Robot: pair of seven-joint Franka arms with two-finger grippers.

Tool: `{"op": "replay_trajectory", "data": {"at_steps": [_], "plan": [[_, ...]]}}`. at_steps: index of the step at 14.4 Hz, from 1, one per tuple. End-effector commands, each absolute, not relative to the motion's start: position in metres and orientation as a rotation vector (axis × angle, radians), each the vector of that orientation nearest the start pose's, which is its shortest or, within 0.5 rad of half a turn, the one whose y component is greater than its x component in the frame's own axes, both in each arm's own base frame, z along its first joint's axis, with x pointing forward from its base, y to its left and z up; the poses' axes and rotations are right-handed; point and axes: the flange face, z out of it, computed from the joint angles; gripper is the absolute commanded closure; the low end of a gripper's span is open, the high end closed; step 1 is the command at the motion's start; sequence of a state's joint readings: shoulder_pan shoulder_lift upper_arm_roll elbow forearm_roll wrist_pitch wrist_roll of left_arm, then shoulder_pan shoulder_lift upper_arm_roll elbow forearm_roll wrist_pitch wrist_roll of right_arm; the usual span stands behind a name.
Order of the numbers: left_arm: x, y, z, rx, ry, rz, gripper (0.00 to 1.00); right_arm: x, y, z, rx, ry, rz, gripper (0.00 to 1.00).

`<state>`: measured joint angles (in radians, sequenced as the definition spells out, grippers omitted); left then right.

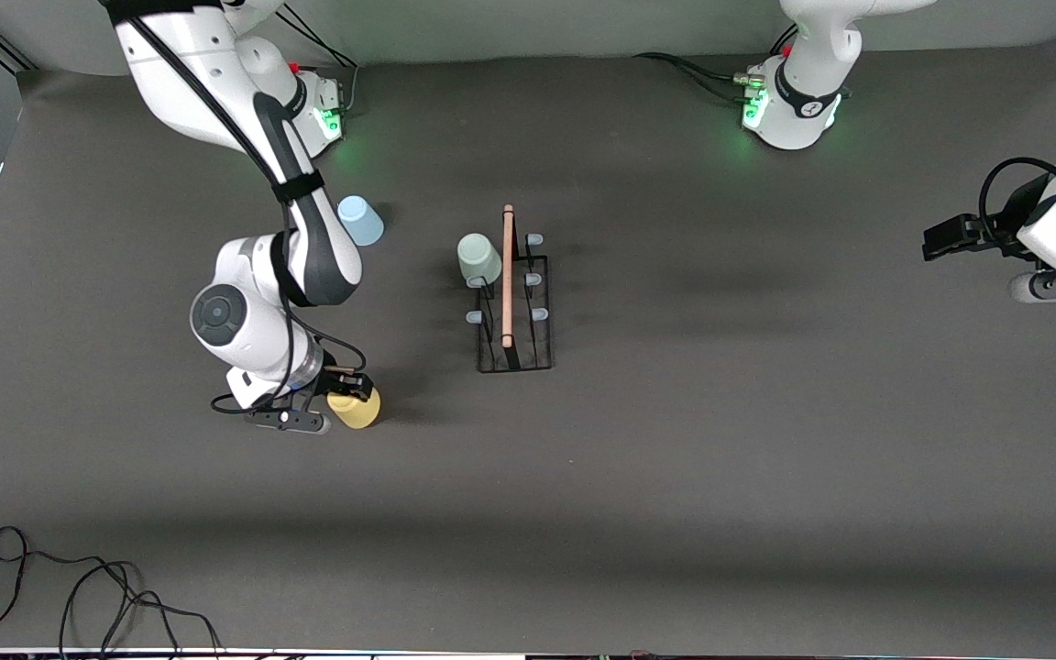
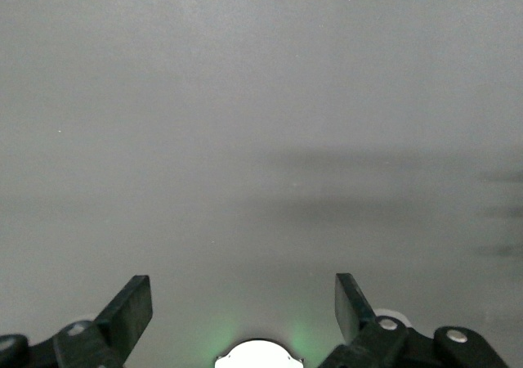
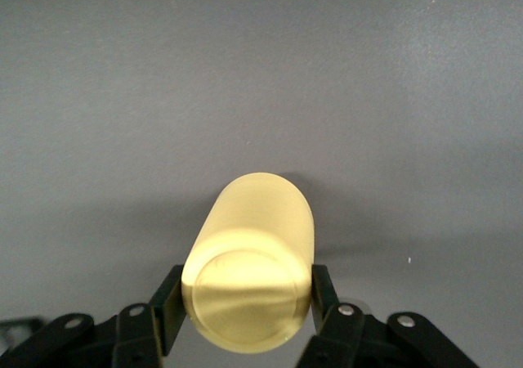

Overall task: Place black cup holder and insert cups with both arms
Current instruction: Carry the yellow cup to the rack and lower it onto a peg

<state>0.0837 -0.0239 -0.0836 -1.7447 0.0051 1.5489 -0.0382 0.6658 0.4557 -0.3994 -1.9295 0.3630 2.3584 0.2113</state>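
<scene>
The black cup holder (image 1: 514, 353) stands mid-table with its wooden rod (image 1: 508, 275) along the top. The pale green cup (image 1: 478, 258) sits on a prong on the side toward the right arm's end. The light blue cup (image 1: 360, 220) stands on the table, farther from the front camera. My right gripper (image 1: 350, 390) is shut on the yellow cup (image 1: 355, 406), which is upside down between its fingers (image 3: 167, 301) in the right wrist view (image 3: 253, 253), low over the table. My left gripper (image 1: 936, 240) is open and empty at the left arm's end; its fingers (image 2: 131, 307) frame bare table.
Black cables (image 1: 79, 596) lie at the table's near edge toward the right arm's end. Both arm bases (image 1: 789, 110) glow green along the edge farthest from the front camera. Several holder prongs with pale blue tips (image 1: 535, 239) stand bare.
</scene>
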Motion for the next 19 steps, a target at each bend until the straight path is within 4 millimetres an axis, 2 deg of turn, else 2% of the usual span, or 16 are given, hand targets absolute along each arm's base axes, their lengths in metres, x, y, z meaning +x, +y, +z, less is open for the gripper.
{"op": "replay_trajectory", "data": {"at_steps": [1,4,7,10,14,19], "plan": [[0.531,0.002,0.56,-3.111,-0.081,0.272,0.0,0.585,0.188,0.323,-2.956,0.298,0.056,1.0],[0.531,0.002,0.56,-3.111,-0.081,0.272,0.0,0.563,0.232,0.358,-2.918,0.406,0.1,1.0],[0.531,0.002,0.56,-3.111,-0.081,0.272,0.0,0.532,0.301,0.369,-2.895,0.547,0.128,1.0],[0.531,0.002,0.559,-3.111,-0.081,0.272,0.0,0.514,0.338,0.376,-2.879,0.623,0.138,1.0],[0.531,0.002,0.56,-3.111,-0.081,0.272,0.0,0.502,0.367,0.384,-2.878,0.678,0.117,1.0],[0.531,0.002,0.56,-3.111,-0.081,0.272,0.0,0.504,0.373,0.4,-2.871,0.693,0.119,1.0]]}}
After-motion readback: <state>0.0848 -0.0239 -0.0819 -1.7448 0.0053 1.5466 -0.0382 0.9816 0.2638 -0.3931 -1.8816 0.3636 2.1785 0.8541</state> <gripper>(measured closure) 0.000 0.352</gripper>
